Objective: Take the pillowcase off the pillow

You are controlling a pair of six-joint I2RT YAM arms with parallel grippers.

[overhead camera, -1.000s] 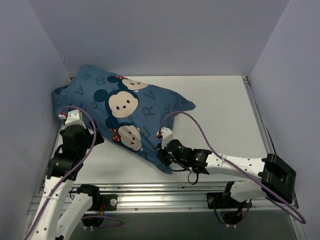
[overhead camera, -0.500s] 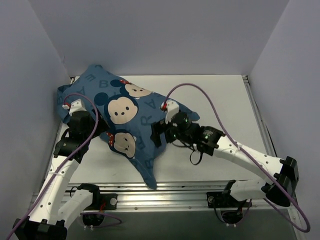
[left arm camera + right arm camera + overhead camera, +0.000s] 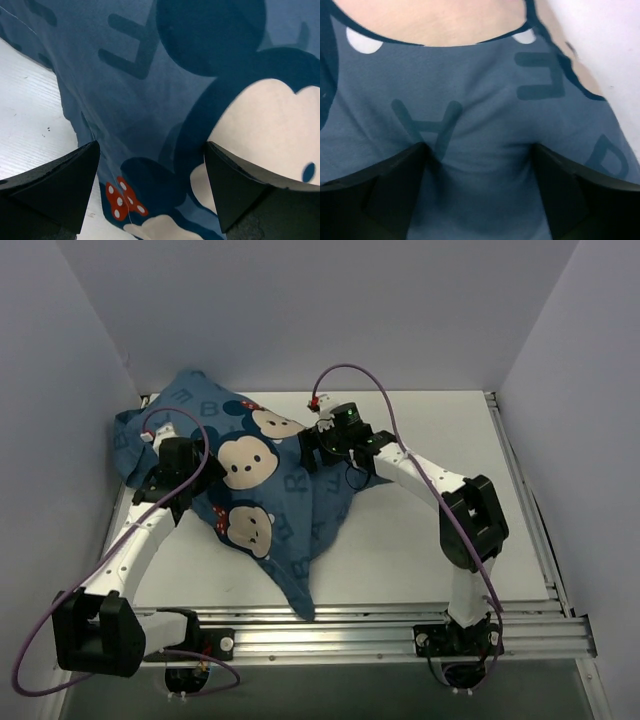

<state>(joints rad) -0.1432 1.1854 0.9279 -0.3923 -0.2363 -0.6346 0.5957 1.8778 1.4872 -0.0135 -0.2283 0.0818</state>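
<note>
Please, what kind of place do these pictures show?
Probably a laboratory robot test cell: plain pale walls enclose a white table, with an aluminium rail and two white robot arms at its near edge.

one pillowcase (image 3: 300, 515); three mouse faces (image 3: 247, 462) on it; two arms (image 3: 425, 478): left gripper (image 3: 150, 150), right gripper (image 3: 479, 147); two purple cables (image 3: 350, 366); one table (image 3: 450, 440)

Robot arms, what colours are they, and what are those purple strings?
Both are white tubes with chunky black joints: the left arm and the right arm. A thin purple cable loops along each; the right one's ends at a tiny red plug. The left claw and right claw are black, with blunt wedge-shaped fingers.
</note>
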